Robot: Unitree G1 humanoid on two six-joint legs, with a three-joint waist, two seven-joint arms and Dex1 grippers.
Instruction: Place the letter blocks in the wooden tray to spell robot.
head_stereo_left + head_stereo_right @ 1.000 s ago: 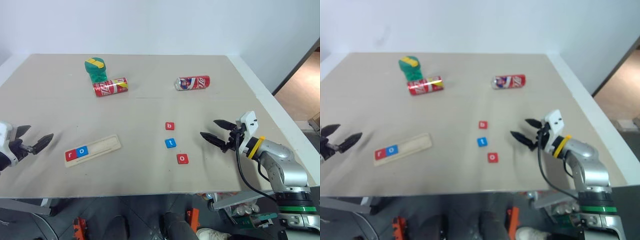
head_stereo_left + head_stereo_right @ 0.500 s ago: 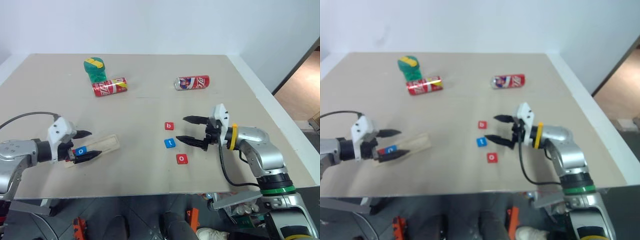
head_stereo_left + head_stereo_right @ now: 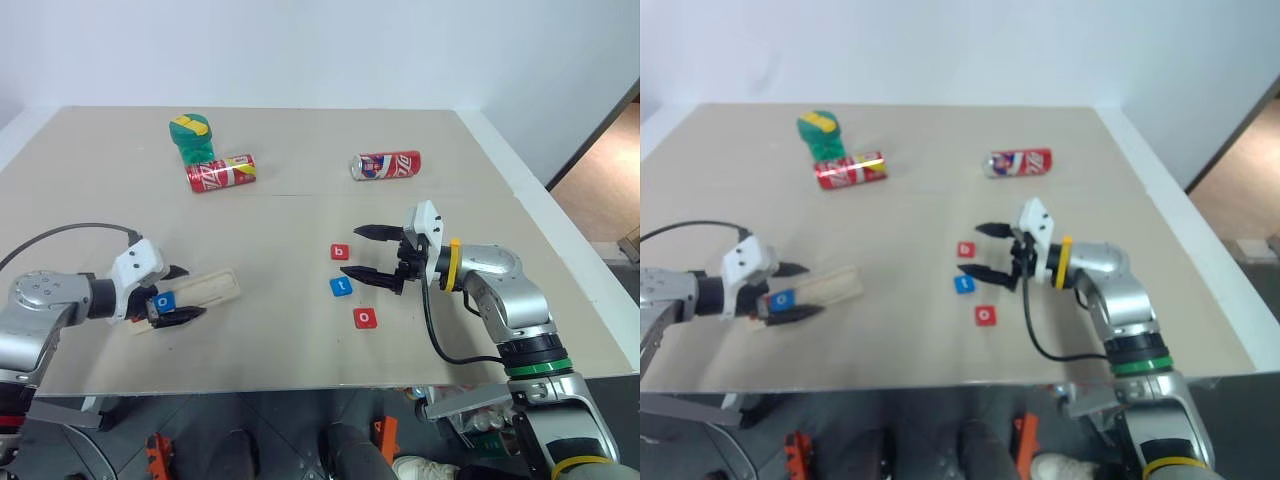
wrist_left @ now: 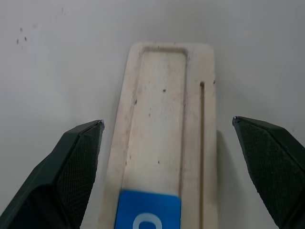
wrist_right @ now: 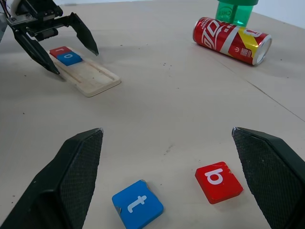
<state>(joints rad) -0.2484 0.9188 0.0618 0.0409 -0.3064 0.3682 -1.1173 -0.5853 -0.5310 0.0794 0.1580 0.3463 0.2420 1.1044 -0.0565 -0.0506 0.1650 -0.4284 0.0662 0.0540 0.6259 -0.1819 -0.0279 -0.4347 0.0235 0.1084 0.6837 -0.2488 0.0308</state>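
The wooden tray (image 3: 208, 287) lies at the front left of the table and holds a red "r" block (image 5: 59, 50) and a blue "o" block (image 3: 164, 300) at its left end. My left gripper (image 3: 182, 292) is open, one finger on each side of the tray just past the blue "o" (image 4: 150, 212). A red "b" block (image 3: 340, 252), a blue "t" block (image 3: 340, 287) and a red "o" block (image 3: 365, 318) lie loose mid-table. Just right of the "b" and "t", my right gripper (image 3: 350, 250) hangs open above the table, holding nothing.
Two red soda cans (image 3: 221, 173) (image 3: 385, 165) lie on their sides at the back, with a green object (image 3: 190, 138) behind the left one. The table's right edge (image 3: 560, 250) runs close behind my right arm.
Both arms have swung inward. My left gripper came from the table's left edge to straddle the tray. My right gripper moved left to the loose blocks. Both stayed open.
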